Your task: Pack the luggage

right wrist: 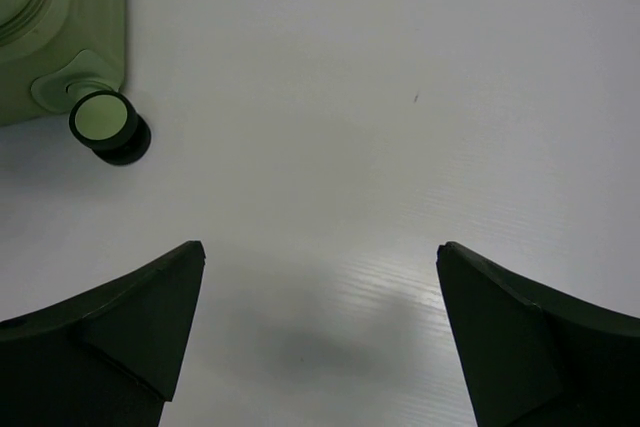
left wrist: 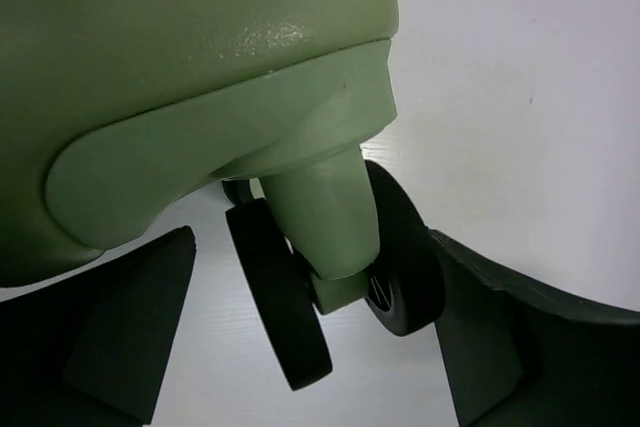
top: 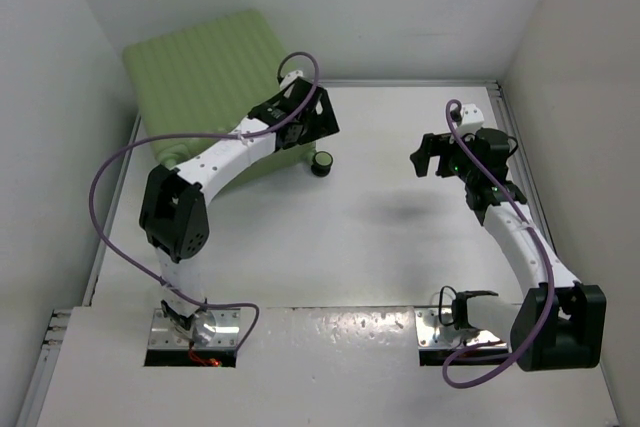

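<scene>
The left tool (left wrist: 312,237) stands wide open, its two dark fingers (left wrist: 120,337) spread to either side of a small black double wheel (left wrist: 285,297) on a pale-green stem. The wheel sits in the gap between the fingers, and the right-hand finger is very close to the outer disc. Whether it touches cannot be told, and nothing is clamped. The stem rises into the moulded corner of the large pale-green hard-shell suitcase (left wrist: 180,67), which fills the upper left of the left wrist view.

From above, the suitcase lies in the far left corner of the white tabletop (top: 380,237), closed, its ribbed outer shell facing up. The white left arm (top: 225,152) reaches across its near right edge, and a black-and-green wheel pokes out onto the tabletop just near of the tool.

The right tool (right wrist: 318,247) is also wide open and holds nothing. Its dark fingers (right wrist: 110,347) frame only bare tabletop. It hangs over the right half of the tabletop, well apart from the suitcase, whose wheeled corner shows at the far left of the right wrist view. The right arm (top: 520,237) runs back along the right side to its base at the near edge.
</scene>
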`<action>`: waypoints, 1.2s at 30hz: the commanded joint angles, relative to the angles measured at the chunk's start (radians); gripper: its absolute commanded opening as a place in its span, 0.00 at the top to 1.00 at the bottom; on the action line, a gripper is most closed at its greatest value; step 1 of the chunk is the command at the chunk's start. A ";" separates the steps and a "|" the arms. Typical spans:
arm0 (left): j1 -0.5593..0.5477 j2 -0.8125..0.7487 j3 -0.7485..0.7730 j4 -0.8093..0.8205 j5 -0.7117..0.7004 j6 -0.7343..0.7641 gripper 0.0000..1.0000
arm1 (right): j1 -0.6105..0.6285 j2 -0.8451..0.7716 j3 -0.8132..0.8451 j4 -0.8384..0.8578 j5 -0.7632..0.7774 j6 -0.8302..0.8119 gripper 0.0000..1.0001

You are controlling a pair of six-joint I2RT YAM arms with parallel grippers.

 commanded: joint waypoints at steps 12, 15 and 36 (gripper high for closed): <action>0.069 0.122 0.165 0.028 -0.090 -0.011 0.01 | -0.004 -0.013 0.006 0.004 0.022 -0.008 0.01; 0.069 0.144 0.156 0.028 -0.120 -0.001 0.01 | -0.004 -0.005 0.009 0.006 0.020 0.003 0.01; -0.155 0.035 -0.071 0.046 -0.187 0.310 1.00 | -0.004 -0.018 -0.001 0.018 0.007 -0.020 0.01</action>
